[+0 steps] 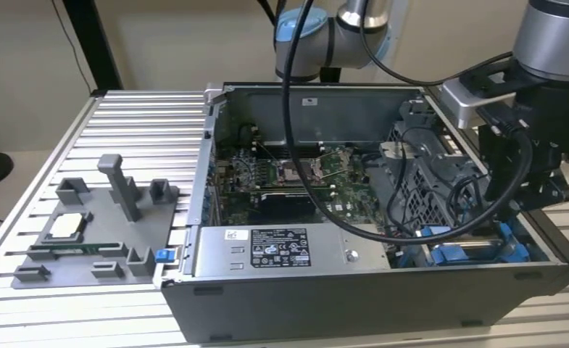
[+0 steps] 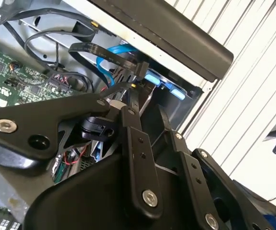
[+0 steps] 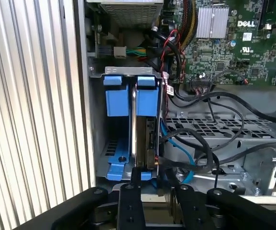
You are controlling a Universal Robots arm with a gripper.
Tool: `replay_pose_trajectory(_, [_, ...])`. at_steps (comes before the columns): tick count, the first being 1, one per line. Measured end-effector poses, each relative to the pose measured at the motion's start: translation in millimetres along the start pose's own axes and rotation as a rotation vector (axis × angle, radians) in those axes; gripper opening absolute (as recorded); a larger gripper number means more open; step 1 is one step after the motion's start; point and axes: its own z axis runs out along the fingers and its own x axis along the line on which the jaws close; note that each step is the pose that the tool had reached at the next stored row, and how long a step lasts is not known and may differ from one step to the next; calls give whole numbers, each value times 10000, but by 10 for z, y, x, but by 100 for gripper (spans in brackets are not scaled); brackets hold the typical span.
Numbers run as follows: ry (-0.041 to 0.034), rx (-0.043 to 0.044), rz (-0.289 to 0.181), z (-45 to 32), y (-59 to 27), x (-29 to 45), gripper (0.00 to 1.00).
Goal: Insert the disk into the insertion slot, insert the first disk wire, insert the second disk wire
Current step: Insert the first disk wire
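Your flat silver disk in blue plastic frame (image 3: 150, 136) stands edge-on inside grey insertion slot (image 3: 95, 124) of open grey computer case (image 1: 362, 297). Disk faces hidden. Gripper (image 3: 149, 176) sits at disk's exposed edge, among black wires (image 3: 195, 143). Black flat connector (image 2: 139, 70) lies just beyond. Fingers: spread open in both wrist views, with nothing held between them.

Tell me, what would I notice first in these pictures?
Probably the open computer case sitting on the ribbed metal table, its green circuit board showing. Next, the bright blue tabs in the insertion slot at the case's corner on the exterior view's right, with the gripper close by.
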Motion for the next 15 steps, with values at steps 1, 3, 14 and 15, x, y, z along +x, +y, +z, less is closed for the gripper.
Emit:
replay_pose_trajectory(1, [-1,0,0,0,0,0,100])
replay_pose_trajectory(3, [0,0,0,-1,0,0,100])
replay_pose_trajectory(14, [11,-777,-8,51,-243,-3,100])
replay_pose_trajectory(15, [12,-824,-8,60,-285,-4,100])
